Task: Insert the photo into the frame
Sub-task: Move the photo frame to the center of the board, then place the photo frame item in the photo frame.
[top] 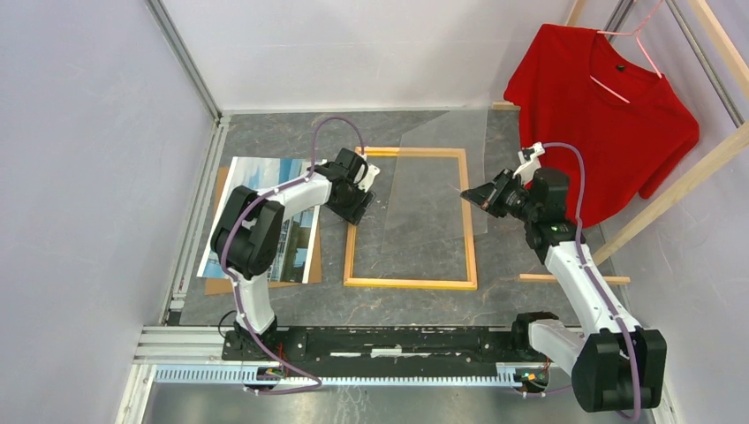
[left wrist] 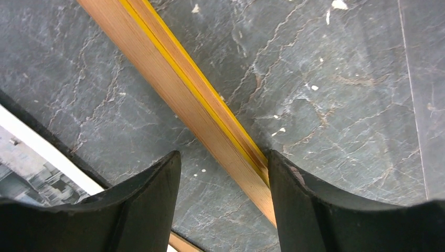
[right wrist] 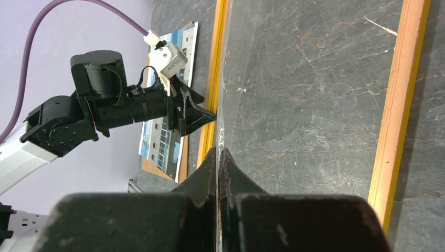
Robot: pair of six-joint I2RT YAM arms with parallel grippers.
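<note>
Dark, stone-patterned table seen from above, with the frame lying flat near the middle, pale wood back facing up, a thin yellow edge showing along its rails. Just to its left, the photo, picture side up, resting on a brown backing panel and partly hidden under the left arm. Left gripper down low at the frame's left rail, jaws partway apart, the rail passing between the fingers close to one of them, contact unclear. Right gripper near the frame's right rail, jaws closed tight on the edge of a clear sheet, held tilted above the frame's opening. Red shirt on a hanger at far right.
</note>
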